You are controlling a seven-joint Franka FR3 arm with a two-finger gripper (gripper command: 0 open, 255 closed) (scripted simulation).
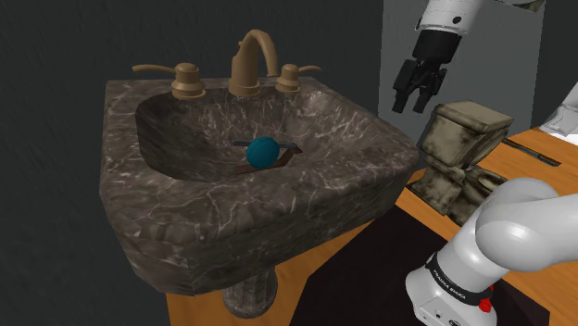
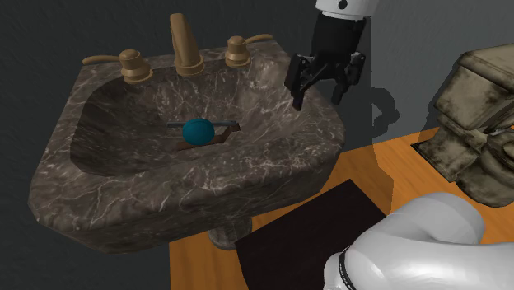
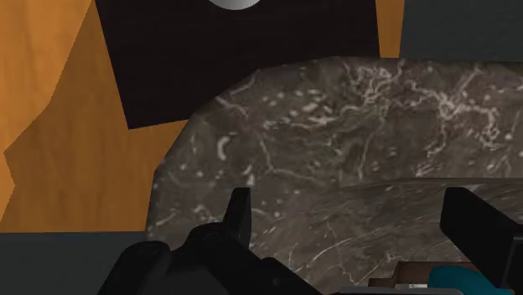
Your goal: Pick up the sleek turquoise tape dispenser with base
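The tape dispenser is a turquoise disc on a dark brown base with a thin bar through it. It lies in the basin of a dark marble sink, near the middle. My black gripper hangs in the air beyond the sink's corner on the shoulder view's right, well above the rim and apart from the dispenser. In the second exterior view the gripper is over that same corner of the sink. The fingers stand wide apart with nothing between them. A turquoise edge of the dispenser peeks in near the right finger.
A brass faucet and two brass handles stand on the sink's back rim. A mottled toilet sits past the gripper on the shoulder view's right. A dark rug lies on the orange wooden floor below. A dark wall is behind.
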